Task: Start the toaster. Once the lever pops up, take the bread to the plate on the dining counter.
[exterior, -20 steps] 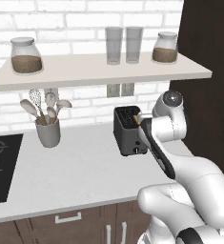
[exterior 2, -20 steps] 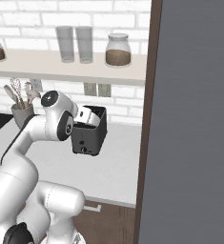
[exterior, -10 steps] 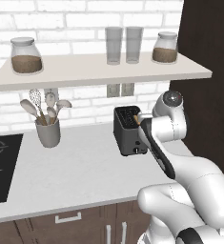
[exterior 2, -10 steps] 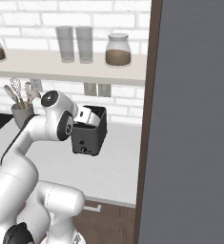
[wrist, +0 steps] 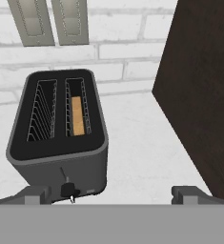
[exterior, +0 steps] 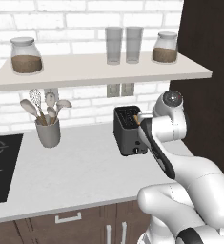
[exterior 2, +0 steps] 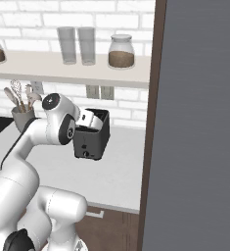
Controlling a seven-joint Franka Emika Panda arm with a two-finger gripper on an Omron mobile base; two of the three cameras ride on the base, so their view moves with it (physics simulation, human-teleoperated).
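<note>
The dark grey toaster [wrist: 61, 128] stands on the white worktop near the brick wall, also seen as toaster [exterior: 129, 132] and toaster [exterior 2: 92, 141]. The tan bread [wrist: 76, 116] sits low in its right slot; the left slot is empty. A small dark lever [wrist: 68, 189] sits low on the narrow face nearest me. My gripper [wrist: 112, 195] hovers above and just in front of that face, open, with its fingertips [wrist: 35, 194] spread narrower than the toaster and holding nothing. The plate and the dining counter are out of view.
A tall dark cabinet side [exterior 2: 199, 122] rises close to the toaster's right. A grey utensil crock [exterior: 48, 132] and a black cooktop [exterior: 1, 164] lie to the left. The shelf [exterior: 99, 71] above carries two jars and two glasses.
</note>
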